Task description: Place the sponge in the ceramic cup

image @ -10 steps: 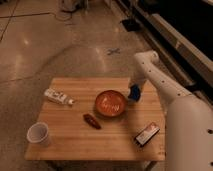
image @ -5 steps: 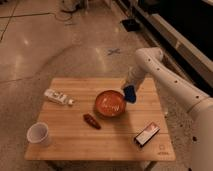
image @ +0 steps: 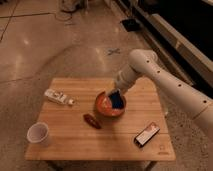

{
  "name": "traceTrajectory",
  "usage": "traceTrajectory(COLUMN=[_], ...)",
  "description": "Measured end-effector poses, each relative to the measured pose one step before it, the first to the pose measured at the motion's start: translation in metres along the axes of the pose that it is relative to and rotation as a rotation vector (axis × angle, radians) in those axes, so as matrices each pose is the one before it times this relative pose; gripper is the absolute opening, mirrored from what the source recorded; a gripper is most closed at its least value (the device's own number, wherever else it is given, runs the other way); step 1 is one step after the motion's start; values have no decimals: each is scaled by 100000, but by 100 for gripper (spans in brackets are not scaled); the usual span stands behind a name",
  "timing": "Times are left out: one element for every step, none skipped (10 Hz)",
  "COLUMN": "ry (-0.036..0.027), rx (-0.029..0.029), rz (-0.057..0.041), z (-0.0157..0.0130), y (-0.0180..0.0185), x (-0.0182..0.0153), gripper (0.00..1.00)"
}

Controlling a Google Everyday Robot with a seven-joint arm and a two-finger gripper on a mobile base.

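Wooden table (image: pixel 100 141) under end effector (image: pixel 113 95), sponge (image: pixel 118 101)

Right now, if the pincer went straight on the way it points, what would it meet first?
Probably the orange bowl: the pincer, shut on the sponge, hangs right over it, pointing down into it, though depth is unclear.

The arm (image: pixel 150 70) has swung in over the tabletop (image: pixel 120 142). A second ago the jaws, clamped on the sponge (image: pixel 116 100), hung well in from the tabletop's right edge, with the orange bowl (image: pixel 101 106) close by on their left. Half a second ago its rim lay just beside them. Now the bowl sits right beneath them, the sponge low over its hollow.
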Motion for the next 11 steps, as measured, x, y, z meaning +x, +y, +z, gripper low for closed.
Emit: traceTrajectory(ry=[-480, -463, -835, 27, 116, 11, 43, -85, -47, -68, 354], rx=[3934, 3069, 4585, 156, -37, -16, -16, 64, 22, 0, 251], rz=[-4808, -3208, -4405, -83, 207, 8, 61, -64, -94, -18, -699], z=[263, 206, 338, 7, -60, -12, -24, 60, 33, 104, 574], y=[-1872, -1347, -1938, -27, 111, 3, 31, -37, -51, 37, 44], x=[-520, -409, -654, -21, -44, -4, -7, 13, 31, 11, 356], gripper=[0, 0, 0, 0, 0, 0, 0, 0, 0, 0, 0])
